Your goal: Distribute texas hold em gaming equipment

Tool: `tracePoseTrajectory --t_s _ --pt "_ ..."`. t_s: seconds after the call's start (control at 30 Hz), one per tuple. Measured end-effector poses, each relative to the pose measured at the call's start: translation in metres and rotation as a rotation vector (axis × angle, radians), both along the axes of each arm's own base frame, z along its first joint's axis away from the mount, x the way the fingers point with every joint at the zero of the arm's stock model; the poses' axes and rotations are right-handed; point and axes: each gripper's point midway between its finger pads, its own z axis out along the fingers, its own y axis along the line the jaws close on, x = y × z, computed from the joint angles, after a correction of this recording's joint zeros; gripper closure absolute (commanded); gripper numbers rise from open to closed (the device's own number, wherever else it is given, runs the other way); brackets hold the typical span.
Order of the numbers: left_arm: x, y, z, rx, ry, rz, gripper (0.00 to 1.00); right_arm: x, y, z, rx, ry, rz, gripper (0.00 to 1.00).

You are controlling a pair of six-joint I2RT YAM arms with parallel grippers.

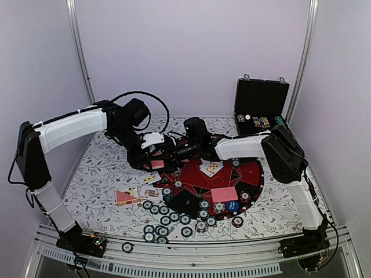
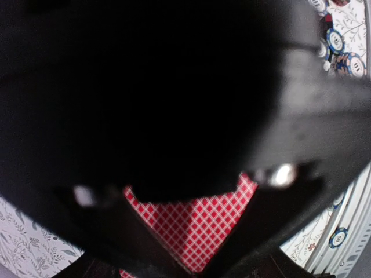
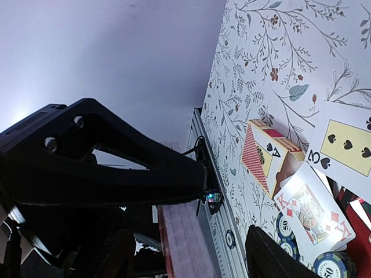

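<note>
A chip at the bottom edge of the right wrist view reads "50". Near it lie a king of diamonds marked K, a three of spades, and an ace of spades, box or card I cannot tell. All rest on the worktop, covered by a white cloth printed with leafy sprigs.

The deck shows a red-and-white checked back. The left gripper is stopped well open on it above the far left rim of the round red-and-black mat. The left arm rises from its base, bends at a high elbow and reaches its white-shelled forearm toward the centre. The right arm bends near the right wall and stretches leftward, so the right gripper faces the left one. Its jaws stand apart with the deck's pinkish edge between them; contact cannot be told.

Round striped-edge poker chips lie scattered along the mat's near rim. A black case stands open at the far right.
</note>
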Motion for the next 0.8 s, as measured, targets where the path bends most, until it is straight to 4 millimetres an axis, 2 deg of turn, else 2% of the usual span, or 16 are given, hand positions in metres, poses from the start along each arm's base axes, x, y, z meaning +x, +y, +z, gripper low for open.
tracePoseTrajectory --t_s 0.17,0.5,0.8 --pt "0.001 -0.001 -0.001 -0.002 -0.001 -0.001 0.51 0.000 0.001 -0.014 -0.022 0.034 -0.002 0.48" --pt "0.002 -0.002 -0.002 -0.002 0.002 -0.001 0.51 0.004 -0.003 -0.018 -0.013 0.044 -0.005 0.45" --pt "0.002 -0.002 -0.001 -0.004 0.001 -0.001 0.51 0.006 -0.006 -0.019 -0.010 0.045 -0.007 0.50"
